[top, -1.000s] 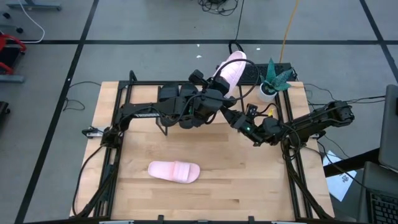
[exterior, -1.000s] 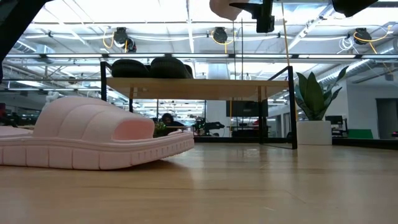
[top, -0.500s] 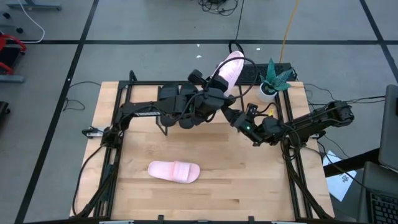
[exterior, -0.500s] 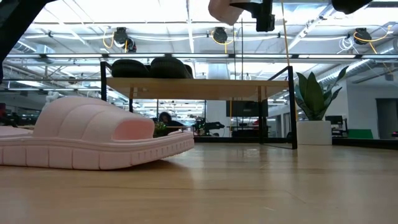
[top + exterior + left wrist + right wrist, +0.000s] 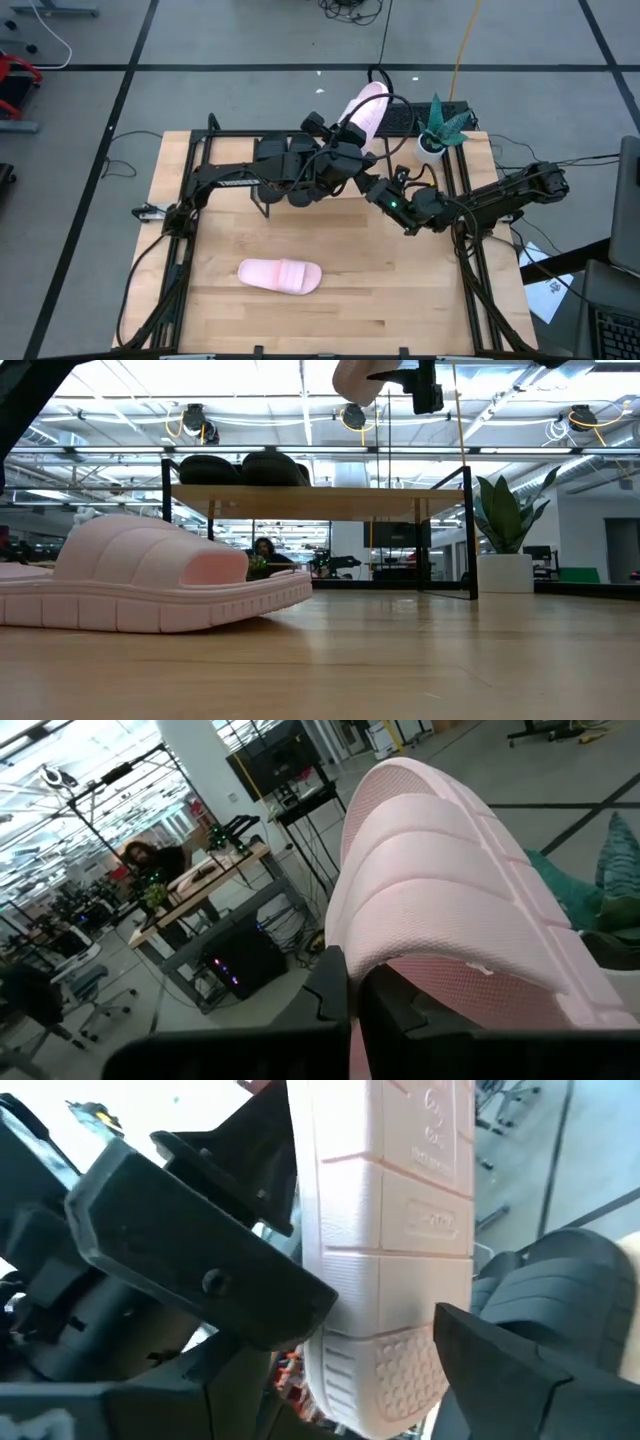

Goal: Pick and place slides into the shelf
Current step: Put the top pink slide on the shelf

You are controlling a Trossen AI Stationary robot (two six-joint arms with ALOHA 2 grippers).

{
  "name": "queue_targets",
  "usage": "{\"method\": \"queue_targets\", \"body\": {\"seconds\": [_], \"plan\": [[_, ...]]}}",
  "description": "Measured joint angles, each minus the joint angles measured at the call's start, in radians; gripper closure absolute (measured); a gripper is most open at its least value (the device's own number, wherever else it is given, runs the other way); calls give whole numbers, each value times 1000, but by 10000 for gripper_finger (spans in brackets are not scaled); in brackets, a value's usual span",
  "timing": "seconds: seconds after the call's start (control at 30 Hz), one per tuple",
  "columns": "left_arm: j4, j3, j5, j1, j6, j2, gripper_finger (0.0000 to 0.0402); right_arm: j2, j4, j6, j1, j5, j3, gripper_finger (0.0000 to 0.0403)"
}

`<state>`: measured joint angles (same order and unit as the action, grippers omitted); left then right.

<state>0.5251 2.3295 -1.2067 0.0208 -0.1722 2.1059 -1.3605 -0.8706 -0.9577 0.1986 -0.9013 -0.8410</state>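
A: Where are things on the table [image 5: 220,300]?
B: Shelf [image 5: 320,490] along the far edge, two black slides [image 5: 240,468] on top, apparently.
A: Pink ones?
B: One pink slide [image 5: 281,275] near the front edge; the left end effector [image 5: 345,140] pinches the other pink slide [image 5: 364,110] aloft. Right end effector [image 5: 375,192] spread beside it.

Overhead and table-level views share, seemingly, one pink slide [image 5: 281,276].
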Motion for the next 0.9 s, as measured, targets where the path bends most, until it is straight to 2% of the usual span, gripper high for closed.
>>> {"method": "queue_targets", "body": {"seconds": [0.27, 0.63, 0.9], "plan": [[4, 0, -5, 0, 2, 1, 401, 0, 41, 5, 1, -15, -11, 205], [22, 0, 4, 1, 16, 1, 397, -52, -22, 17, 6, -50, -11, 335], [24, 0, 4, 0, 26, 1, 395, -64, -60, 51, 6, -56, -11, 350]]}}
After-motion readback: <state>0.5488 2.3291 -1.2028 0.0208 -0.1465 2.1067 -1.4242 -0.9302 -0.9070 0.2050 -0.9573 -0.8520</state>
